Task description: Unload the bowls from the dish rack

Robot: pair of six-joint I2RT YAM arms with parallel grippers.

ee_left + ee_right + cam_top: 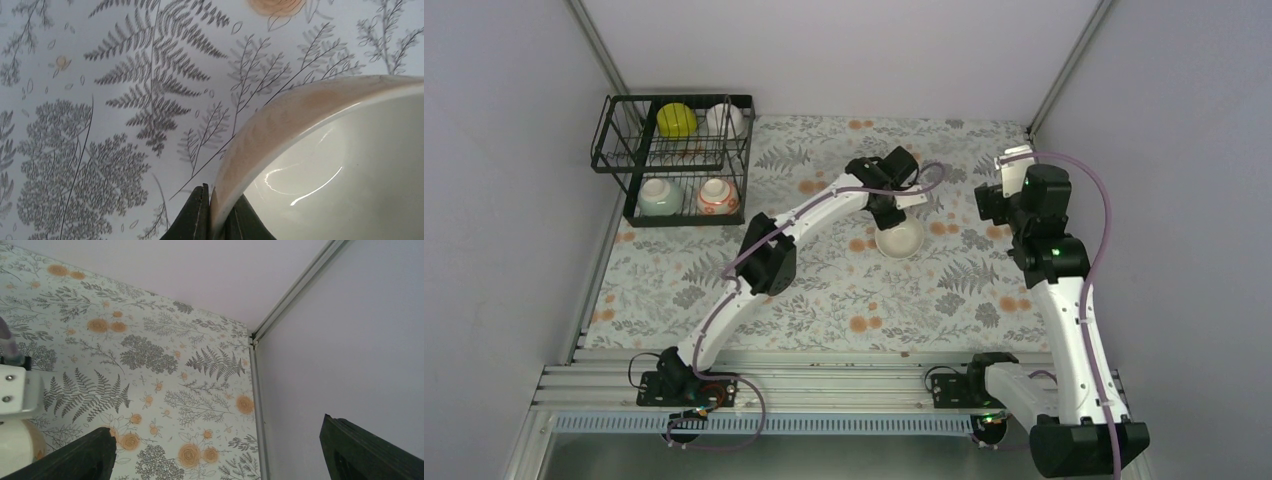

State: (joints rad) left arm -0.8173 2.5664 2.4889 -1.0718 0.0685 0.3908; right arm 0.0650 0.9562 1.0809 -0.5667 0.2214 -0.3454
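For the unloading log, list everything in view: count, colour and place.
dish rack: one, black wire, table's far left corner.
pale green bowl: one, rack's near row.
patterned bowl: one, white with red-orange, beside it.
yellow round item: one, rack's far row, kind unclear.
white round item: one, beside it.
white bowl: one, mid-table.
tablecloth: one, pale, grey ferns, orange flowers.
left gripper: black fingers, shut on the white bowl's rim.
right gripper: black fingers, open, holding nothing.

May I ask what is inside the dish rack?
Far side: a yellow round item and a white bowl. Near side: a pale green bowl and a red-patterned bowl. What lies beneath them is hidden.
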